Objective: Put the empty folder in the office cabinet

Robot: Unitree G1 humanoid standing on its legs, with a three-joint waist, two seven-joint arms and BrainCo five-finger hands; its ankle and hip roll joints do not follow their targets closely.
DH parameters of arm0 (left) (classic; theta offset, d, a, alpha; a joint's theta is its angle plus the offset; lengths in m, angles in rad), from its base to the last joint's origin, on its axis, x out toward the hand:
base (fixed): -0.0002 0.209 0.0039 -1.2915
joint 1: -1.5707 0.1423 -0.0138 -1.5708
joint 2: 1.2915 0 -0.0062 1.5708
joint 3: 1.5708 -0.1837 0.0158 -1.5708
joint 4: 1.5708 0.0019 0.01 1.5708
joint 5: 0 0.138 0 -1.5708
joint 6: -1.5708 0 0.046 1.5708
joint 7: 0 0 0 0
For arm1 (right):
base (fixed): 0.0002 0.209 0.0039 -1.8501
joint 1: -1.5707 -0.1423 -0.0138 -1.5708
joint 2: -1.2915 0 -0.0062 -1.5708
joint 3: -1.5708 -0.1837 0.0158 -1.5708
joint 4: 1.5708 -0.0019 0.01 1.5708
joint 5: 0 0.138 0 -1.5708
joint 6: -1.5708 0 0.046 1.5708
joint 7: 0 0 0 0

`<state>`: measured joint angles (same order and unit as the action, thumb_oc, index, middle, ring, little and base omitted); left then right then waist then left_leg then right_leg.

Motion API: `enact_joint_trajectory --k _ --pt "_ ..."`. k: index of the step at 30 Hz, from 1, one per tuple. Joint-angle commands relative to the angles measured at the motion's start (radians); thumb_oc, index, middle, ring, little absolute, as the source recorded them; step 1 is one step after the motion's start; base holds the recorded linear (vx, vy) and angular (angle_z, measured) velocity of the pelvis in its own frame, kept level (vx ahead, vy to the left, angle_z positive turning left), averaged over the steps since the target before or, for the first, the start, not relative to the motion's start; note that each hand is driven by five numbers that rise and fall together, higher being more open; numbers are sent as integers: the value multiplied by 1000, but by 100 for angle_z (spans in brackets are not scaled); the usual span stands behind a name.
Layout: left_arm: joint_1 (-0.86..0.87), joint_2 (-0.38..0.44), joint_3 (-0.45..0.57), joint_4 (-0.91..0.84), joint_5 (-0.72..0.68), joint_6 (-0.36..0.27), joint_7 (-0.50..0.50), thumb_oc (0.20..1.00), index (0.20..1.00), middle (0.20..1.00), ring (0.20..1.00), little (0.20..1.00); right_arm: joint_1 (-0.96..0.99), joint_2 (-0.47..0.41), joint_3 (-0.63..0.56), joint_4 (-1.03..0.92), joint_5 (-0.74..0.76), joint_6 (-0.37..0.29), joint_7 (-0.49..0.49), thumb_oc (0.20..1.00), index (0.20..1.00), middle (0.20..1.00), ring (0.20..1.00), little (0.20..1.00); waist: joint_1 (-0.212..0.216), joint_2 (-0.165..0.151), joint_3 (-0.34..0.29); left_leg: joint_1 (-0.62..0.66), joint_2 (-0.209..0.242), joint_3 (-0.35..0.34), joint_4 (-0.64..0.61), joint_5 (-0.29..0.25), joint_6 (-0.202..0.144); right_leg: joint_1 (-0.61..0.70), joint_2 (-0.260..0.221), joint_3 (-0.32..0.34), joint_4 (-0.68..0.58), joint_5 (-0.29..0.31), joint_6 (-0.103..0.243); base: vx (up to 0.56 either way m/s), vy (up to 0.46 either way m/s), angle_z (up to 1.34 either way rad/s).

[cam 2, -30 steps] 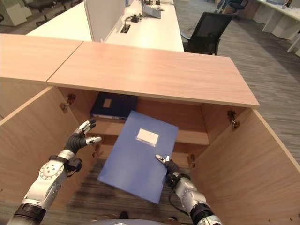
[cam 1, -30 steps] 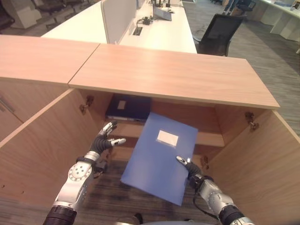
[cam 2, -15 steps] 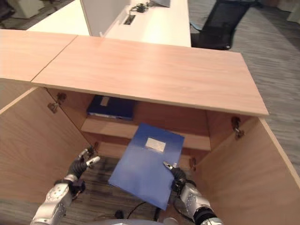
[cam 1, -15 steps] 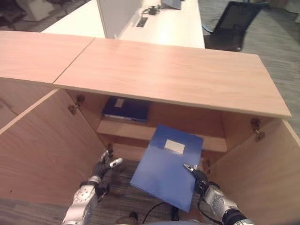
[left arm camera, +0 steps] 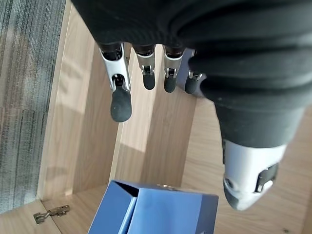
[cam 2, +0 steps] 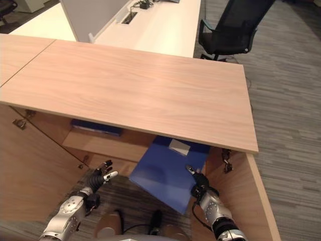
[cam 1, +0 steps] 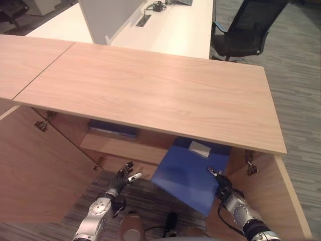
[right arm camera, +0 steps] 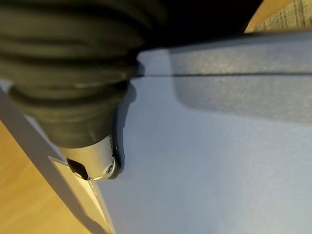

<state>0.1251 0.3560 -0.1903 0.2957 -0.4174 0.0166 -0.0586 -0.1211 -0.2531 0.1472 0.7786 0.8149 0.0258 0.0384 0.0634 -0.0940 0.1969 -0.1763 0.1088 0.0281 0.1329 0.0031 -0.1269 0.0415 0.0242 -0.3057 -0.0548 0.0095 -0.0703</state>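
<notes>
The blue folder (cam 1: pixel 186 174) with a white label (cam 1: pixel 199 148) is tilted in the open cabinet mouth, its labelled end tucked under the wooden top (cam 1: pixel 150 90). My right hand (cam 1: pixel 224 190) grips its right edge. In the right wrist view the thumb (right arm camera: pixel 93 165) presses on the folder's cover (right arm camera: pixel 209 161). My left hand (cam 1: pixel 122 179) hovers left of the folder with nothing in it. Its fingers (left arm camera: pixel 120 100) are straight in the left wrist view, with a folder corner (left arm camera: pixel 156 212) beyond them.
A dark blue binder (cam 1: pixel 113 130) lies on the inner shelf (cam 1: pixel 123 146) at the left. Both cabinet doors stand open, left (cam 1: pixel 30 170) and right (cam 1: pixel 283 206). Behind the cabinet are a white desk (cam 1: pixel 165 25) and a black office chair (cam 1: pixel 243 27).
The camera has moved forward over the cabinet. The folder's labelled end has gone in under the top, carried by my right hand. My left hand sits lower and stays apart.
</notes>
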Motion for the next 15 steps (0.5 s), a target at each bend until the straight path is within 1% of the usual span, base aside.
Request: enact_joint_trajectory --k 1,2,4,6,7,10,15 --pt "24 23 29 -60 -22 -29 3 1000 1000 1000 1000 1000 -16 -9 -38 -87 43 -43 19 200 200 200 200 200 21 23 -11 49 -39 -30 -15 21 50 41 -115 41 39 -12 146 104 77 -36" --pt "30 23 30 -60 -16 -28 2 1000 1000 1000 1000 1000 -5 -7 -43 -89 39 -42 22 200 200 200 200 200 17 28 -21 62 -41 -41 -48 26 52 45 -114 40 36 -12 148 165 123 -39" --pt "53 28 30 -69 5 -24 -7 1000 1000 1000 1000 1000 42 2 -51 -92 26 -36 31 200 200 200 200 200 2 42 -48 128 -45 -38 -117 33 56 66 -120 45 22 -17 154 201 194 -25" --pt "66 36 34 -80 13 -20 -12 1000 1000 1000 1000 1000 61 5 -51 -91 17 -29 35 200 200 200 200 200 2 45 -57 159 -50 -29 -143 32 62 74 -125 54 14 -15 158 121 141 -3" --pt "66 36 34 -80 13 -20 -12 1000 1000 1000 1000 1000 61 5 -51 -92 17 -28 35 200 200 200 200 200 3 44 -57 161 -50 -27 -145 32 62 75 -125 55 13 -15 158 93 142 -7" --pt "89 42 51 -101 19 -18 -13 1000 1000 1000 1000 1000 83 19 -59 -90 7 -19 36 200 200 200 200 200 3 44 -67 198 -64 -14 -172 15 79 83 -139 71 -1 -6 173 78 154 -3" --pt "116 52 74 -114 28 -13 -13 1000 1000 1000 1000 1000 97 35 -73 -93 16 -18 35 200 200 200 200 200 8 34 -72 213 -82 0 -185 -5 100 79 -158 87 -10 9 192 33 106 -12"
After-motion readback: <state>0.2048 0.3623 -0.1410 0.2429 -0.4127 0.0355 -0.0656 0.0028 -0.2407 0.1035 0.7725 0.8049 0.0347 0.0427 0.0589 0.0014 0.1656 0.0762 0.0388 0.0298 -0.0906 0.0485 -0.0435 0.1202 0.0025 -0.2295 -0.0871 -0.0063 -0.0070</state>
